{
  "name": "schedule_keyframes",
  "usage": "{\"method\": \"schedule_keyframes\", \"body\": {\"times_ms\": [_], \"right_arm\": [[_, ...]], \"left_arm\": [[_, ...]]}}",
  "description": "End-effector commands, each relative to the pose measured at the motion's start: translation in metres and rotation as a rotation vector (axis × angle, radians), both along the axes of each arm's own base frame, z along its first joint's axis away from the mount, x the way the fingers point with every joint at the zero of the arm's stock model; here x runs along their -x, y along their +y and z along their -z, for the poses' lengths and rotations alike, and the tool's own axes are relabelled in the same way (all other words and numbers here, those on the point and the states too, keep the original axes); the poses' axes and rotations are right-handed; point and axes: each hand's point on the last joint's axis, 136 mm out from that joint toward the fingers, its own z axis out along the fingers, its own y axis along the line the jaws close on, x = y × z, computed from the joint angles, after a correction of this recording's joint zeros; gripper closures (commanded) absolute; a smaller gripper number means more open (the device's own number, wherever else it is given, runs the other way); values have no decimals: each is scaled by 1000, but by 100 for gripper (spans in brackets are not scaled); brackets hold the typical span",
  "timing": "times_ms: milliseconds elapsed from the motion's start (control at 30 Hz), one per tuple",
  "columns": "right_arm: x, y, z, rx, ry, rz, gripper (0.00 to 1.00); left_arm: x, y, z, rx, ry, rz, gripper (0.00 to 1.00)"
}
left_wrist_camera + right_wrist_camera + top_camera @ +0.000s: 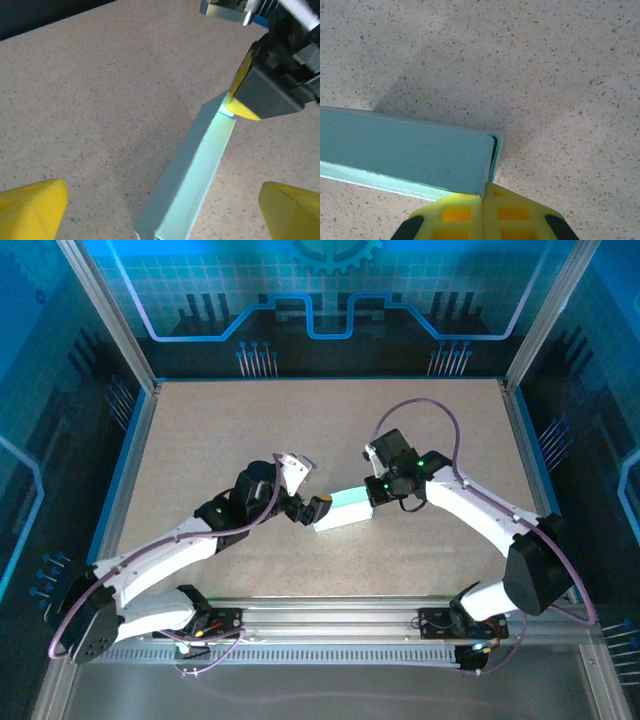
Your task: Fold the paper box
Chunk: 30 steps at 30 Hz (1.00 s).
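Item: paper box (342,511), slim, held above the table (200,440). I noted left gripper (308,508) wide open just beside its left end; right gripper (482,212) shut (tips touching the right end).

Speckled beige table (250,440) enclosed by blue-lit patterned walls (330,295)

The left tool (320,507) gapes wide open, facing the right tool (483,199), which is clamped fully closed.

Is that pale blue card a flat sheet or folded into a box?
Folded: the pale light-blue paper box forms a slim rectangular bar with distinct walls and an end flap.
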Motion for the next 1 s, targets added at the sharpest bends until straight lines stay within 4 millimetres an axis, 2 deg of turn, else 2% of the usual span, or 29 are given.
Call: {"method": "schedule_keyframes", "body": {"times_ms": [0,67,200,400,633,967], "right_arm": [[3,1,-1,24,18,20,100],[4,0,-1,26,18,27,100],[6,3,-2,21,18,22,100],[7,4,2,22,25,12,100],[8,5,0,18,23,5,100],[8,6,-1,15,22,2,100]], "left_arm": [[6,17,13,48,158,-182,1],[15,17,20,53,220,-202,6],[25,19,36,64,339,-263,21],[22,17,45,38,414,-289,41],[16,13,53,44,505,-325,57],[11,10,54,39,527,-328,76]]}}
